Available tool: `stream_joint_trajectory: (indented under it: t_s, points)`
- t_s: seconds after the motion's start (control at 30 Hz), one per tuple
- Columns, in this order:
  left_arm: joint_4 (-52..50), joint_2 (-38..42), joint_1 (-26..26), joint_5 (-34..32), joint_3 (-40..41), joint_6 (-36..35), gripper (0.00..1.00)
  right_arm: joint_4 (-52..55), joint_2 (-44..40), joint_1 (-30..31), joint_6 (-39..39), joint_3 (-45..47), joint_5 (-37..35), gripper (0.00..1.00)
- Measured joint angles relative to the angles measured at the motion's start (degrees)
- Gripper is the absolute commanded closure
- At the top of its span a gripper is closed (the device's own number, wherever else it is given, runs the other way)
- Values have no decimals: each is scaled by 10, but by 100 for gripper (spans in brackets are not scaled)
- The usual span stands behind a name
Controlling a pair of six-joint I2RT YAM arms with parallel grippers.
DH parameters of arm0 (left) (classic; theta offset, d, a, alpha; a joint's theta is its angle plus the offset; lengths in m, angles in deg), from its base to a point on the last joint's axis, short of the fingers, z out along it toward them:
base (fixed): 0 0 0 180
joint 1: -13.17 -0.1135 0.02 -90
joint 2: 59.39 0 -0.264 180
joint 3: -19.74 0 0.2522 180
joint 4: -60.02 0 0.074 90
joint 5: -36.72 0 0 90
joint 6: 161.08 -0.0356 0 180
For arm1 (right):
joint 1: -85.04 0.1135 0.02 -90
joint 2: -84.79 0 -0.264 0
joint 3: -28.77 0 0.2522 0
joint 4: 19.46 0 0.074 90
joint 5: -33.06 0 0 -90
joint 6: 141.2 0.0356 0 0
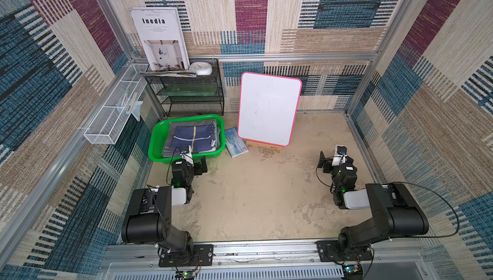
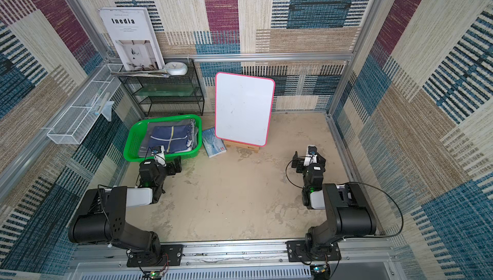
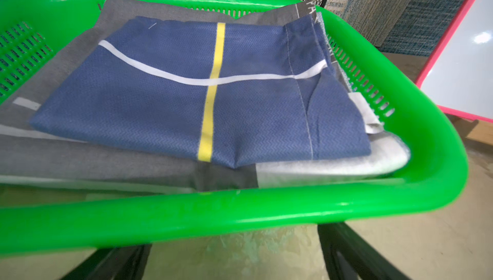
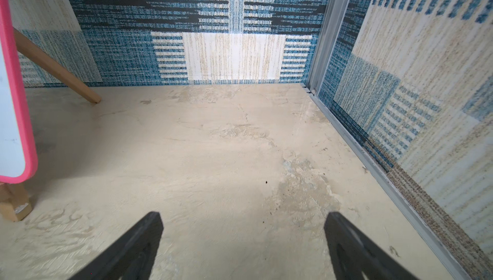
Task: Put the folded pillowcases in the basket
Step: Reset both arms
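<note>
The bright green basket (image 1: 157, 134) (image 2: 132, 137) stands at the back left of the floor. Inside it lies the folded pillowcase (image 1: 196, 138) (image 2: 173, 138) (image 3: 173, 92), blue with a yellow and a white stripe, resting flat on folded grey cloth (image 3: 80, 158). My left gripper (image 1: 192, 162) (image 2: 165, 162) (image 3: 234, 238) is open and empty just in front of the basket's near rim (image 3: 240, 212), which hides its fingertips in the left wrist view. My right gripper (image 1: 336, 156) (image 2: 309, 156) (image 4: 244, 216) hangs open over bare floor at the right, holding nothing.
A pink-framed whiteboard (image 1: 269, 108) on a wooden easel stands at the back middle, with a book (image 1: 236, 142) lying between it and the basket. Behind the basket is a black mesh shelf (image 1: 186, 92). A white wire rack (image 1: 114, 110) hangs on the left wall.
</note>
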Motion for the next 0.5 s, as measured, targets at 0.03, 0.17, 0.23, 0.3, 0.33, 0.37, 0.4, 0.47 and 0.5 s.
stream_joint_trajectory:
  t_s: [0.03,0.17,0.23,0.3,0.33,0.37,0.4,0.47,0.5]
  points:
    - [0,0,0,0,0,0,1,0,0,0,1,0,0,0]
    - [-2,3,4,1,1,-5,1,0,0,0,2,0,0,0]
    - [3,7,10,2,8,-9,1,0,0,0,3,0,0,0]
    - [3,8,13,2,10,-14,1,0,0,0,3,0,0,0]
    - [4,8,13,2,10,-14,1,0,0,0,3,0,0,0]
    - [4,8,13,2,10,-14,1,0,0,0,3,0,0,0]
    - [5,8,13,2,10,-14,1,0,0,0,3,0,0,0]
    - [2,3,13,2,3,-15,1,0,0,0,3,0,0,0]
    - [-7,1,13,2,-2,-14,1,0,0,0,3,0,0,0]
